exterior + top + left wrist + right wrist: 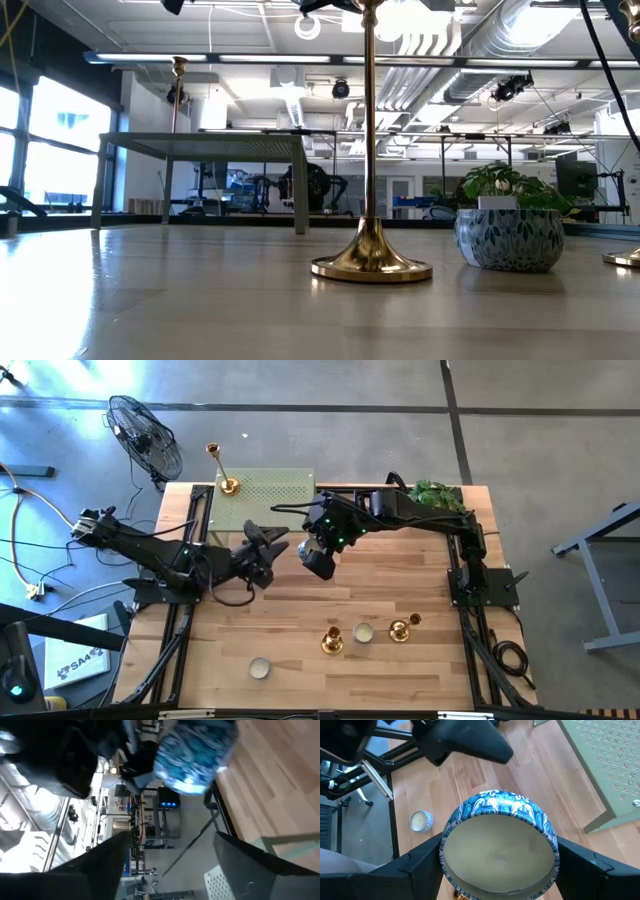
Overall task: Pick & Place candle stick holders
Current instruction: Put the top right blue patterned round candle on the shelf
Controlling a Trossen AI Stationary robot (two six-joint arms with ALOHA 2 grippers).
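- We see the right gripper (497, 870) above the bench middle, its jaws spread wide around a blue patterned bowl (499, 845), gripping its sides.
- The left gripper (272, 547) hovers close by with jaws apart, holding nothing.
- One tall shiny gold candle stick holder (224, 470) stands upright on the perforated green stand (270, 500) at the far edge; two more gold ones (332, 640) (401, 628) stand near the front edge.

High view: straight down over the pale wooden plank table (300, 630), whole top and both arms in frame.
Low view: level at table-top height, facing the room, close behind a shiny gold-brass candlestick (371, 262).
Left wrist view: tilted, facing a blue-and-white patterned bowl (197, 752).
Right wrist view: down into that bowl (499, 845), very near.
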